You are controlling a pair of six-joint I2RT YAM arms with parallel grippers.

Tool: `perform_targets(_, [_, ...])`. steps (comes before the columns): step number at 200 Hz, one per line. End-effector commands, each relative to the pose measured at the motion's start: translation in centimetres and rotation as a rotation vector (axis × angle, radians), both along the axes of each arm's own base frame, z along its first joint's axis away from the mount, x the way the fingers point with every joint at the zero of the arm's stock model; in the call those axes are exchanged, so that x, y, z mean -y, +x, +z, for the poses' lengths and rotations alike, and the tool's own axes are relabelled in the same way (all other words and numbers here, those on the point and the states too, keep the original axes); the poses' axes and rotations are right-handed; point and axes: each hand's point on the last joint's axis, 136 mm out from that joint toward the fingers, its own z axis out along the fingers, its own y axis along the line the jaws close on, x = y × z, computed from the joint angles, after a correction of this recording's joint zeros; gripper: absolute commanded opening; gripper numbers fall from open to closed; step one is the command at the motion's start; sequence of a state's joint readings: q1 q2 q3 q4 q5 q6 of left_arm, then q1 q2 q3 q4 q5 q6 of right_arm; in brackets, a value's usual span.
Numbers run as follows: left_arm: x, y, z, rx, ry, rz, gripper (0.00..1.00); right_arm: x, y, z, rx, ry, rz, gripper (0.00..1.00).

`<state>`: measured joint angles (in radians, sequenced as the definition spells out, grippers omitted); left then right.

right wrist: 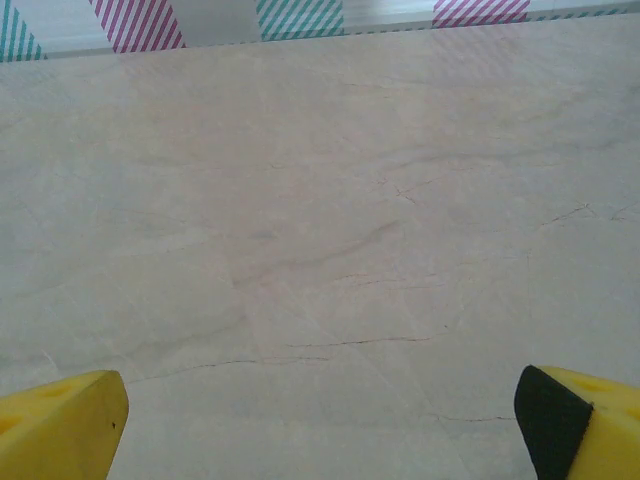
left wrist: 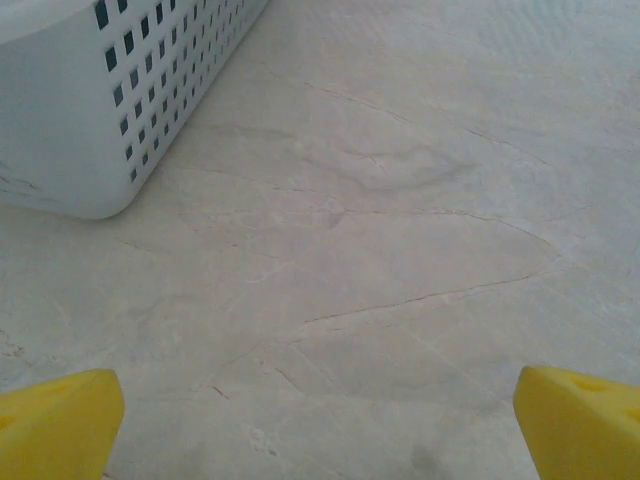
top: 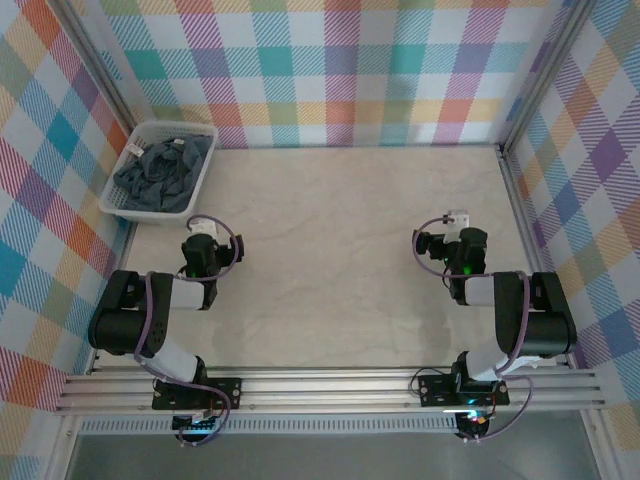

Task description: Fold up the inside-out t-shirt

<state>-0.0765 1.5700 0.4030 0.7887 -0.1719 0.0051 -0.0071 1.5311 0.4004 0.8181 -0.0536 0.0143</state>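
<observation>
Fetch crumpled blue-grey cloth t-shirt (top: 160,168) from white plastic basket (top: 145,213) | left claw (left wrist: 320,425), right claw (right wrist: 320,425) gaping, empty | best: pinch top fold, lift clear

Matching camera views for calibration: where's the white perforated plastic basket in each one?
Top external: white perforated plastic basket in the far-left corner, slate blue-grey cloth t-shirt inside.
Left wrist: the basket's corner, upper left.
Right wrist: cream marble-look tabletop up to the plaid wall.
Shared landmark: that tabletop, in all three.
</observation>
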Motion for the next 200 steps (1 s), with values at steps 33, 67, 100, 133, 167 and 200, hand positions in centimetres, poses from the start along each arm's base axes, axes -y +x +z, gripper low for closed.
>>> perform_targets(33, [0.5,0.7,1.3,0.042,0.001,-0.024,1.0,-0.1,0.4,0.5,0.015,-0.002,0.008,1.0])
perform_targets(67, [0.5,0.8,1.3,0.044,0.001,-0.025,1.0,-0.2,0.4,0.5,0.014,-0.001,0.009,1.0])
perform_targets(100, [0.5,0.8,1.3,0.043,0.0,-0.025,1.0,-0.1,0.4,0.5,0.017,0.0,0.008,1.0])
perform_targets(133, [0.9,0.5,1.6,0.058,0.004,-0.049,1.0,1.2,0.7,2.2,-0.007,-0.003,-0.073,1.0])
perform_targets(167, [-0.1,-1.7,7.8,0.101,0.003,0.062,1.0,2.5,-1.2,9.2,-0.102,0.191,-0.257,1.0])
perform_targets(200, [-2.0,-1.7,16.3,0.137,-0.195,0.235,1.0,-5.1,-1.9,14.4,-0.273,0.442,-0.02,1.0])
